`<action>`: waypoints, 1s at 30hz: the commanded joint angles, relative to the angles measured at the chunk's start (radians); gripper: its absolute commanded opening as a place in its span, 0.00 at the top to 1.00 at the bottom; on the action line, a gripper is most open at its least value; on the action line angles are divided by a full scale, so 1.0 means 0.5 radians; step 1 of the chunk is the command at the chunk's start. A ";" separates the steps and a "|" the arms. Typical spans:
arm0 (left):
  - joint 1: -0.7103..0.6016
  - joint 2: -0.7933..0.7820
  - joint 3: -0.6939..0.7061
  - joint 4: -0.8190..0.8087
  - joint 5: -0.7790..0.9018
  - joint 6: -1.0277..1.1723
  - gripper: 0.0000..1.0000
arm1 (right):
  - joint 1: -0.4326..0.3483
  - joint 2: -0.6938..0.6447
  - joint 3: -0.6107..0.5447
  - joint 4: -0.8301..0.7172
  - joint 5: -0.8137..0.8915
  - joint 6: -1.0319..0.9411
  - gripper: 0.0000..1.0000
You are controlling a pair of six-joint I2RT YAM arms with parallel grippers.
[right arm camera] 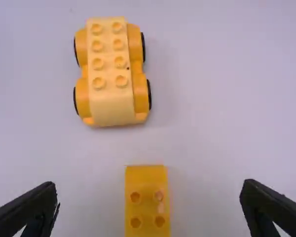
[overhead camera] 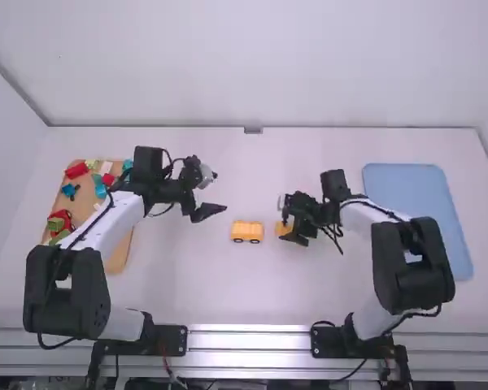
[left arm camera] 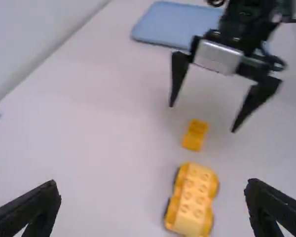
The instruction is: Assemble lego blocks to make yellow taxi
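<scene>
Right gripper [right arm camera: 150, 189] is spread wide over the small yellow block [right arm camera: 147, 180], nothing held; suggest a level descent, pads square to its sides, gentle closure, then studs matched to the yellow wheeled base [right arm camera: 111, 69] near it on the table [overhead camera: 203, 288]. Left gripper [left arm camera: 153, 190], also wide and unloaded, could steady the base. Wooden tray [overhead camera: 85, 205] holds assorted coloured blocks [overhead camera: 76, 170]; blue tray [overhead camera: 415, 195] lies by the right arm.

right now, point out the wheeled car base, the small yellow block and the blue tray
wheeled car base [right arm camera: 110, 69]: right wrist view, its studded top
small yellow block [right arm camera: 146, 185]: right wrist view, its upper face beside the studs
blue tray [overhead camera: 415, 211]: high view, its bare flat surface
</scene>
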 commanded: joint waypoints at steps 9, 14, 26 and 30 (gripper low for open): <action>-0.006 0.005 -0.093 -0.026 0.430 0.472 0.01 | -0.245 0.420 -0.214 0.573 -0.573 -0.031 0.01; -0.005 0.005 -0.153 0.097 0.407 0.293 0.01 | -0.297 0.580 -0.151 0.503 -0.696 -0.316 0.10; -0.006 0.005 -0.230 0.131 0.413 0.276 0.01 | -0.286 0.603 -0.152 0.520 -0.577 -0.330 0.61; -0.006 0.005 -0.259 0.133 0.413 0.272 0.01 | -0.247 0.603 -0.152 0.524 -0.553 -0.330 0.67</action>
